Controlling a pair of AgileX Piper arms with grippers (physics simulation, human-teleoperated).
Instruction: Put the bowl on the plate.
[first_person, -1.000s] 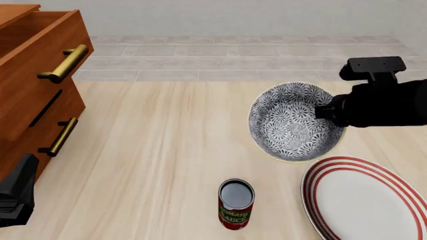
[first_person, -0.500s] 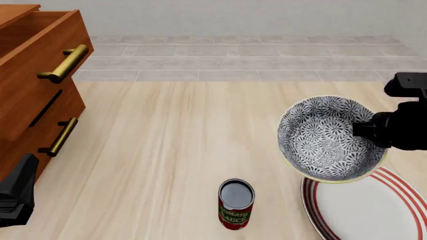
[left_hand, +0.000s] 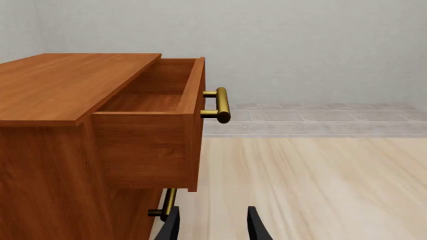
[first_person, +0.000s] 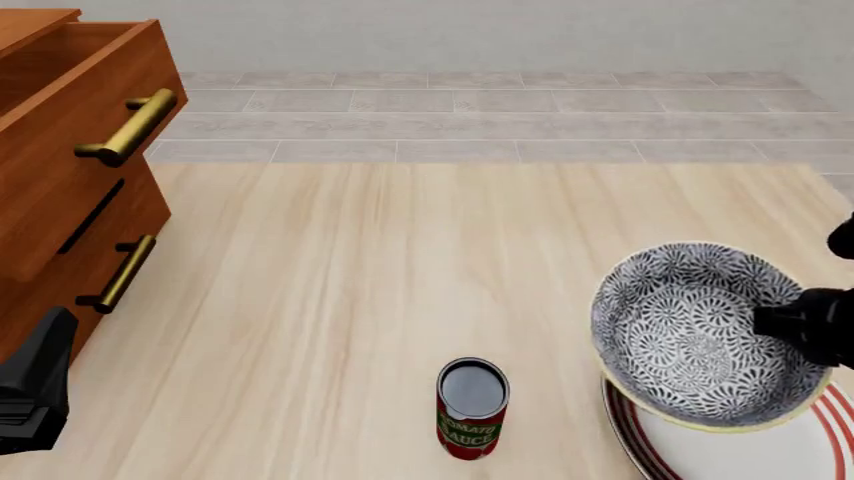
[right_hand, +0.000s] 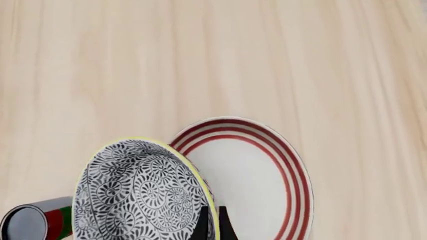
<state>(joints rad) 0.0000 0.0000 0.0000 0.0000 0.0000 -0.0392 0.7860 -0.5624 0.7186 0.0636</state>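
The bowl (first_person: 694, 335), grey-blue floral with a cream rim, hangs tilted over the far left part of the plate (first_person: 641, 445), a white plate with red rings at the front right of the table. My right gripper (first_person: 777, 320) is shut on the bowl's right rim. In the right wrist view the thin fingers (right_hand: 203, 223) pinch the wall of the bowl (right_hand: 140, 190), with the plate (right_hand: 257, 175) below and beyond it. My left gripper (first_person: 34, 395) rests at the front left by the cabinet. Its fingers (left_hand: 257, 227) stand apart with nothing between them.
A tomato sauce can (first_person: 473, 405) stands upright to the left of the plate, near the table's front edge. A wooden cabinet (first_person: 67, 170) with brass handles lines the left side; its top drawer (left_hand: 157, 125) is pulled open.
My right gripper has carried the bowl toward the front and to the right, from the middle right of the table to over the plate. The left arm has not moved.
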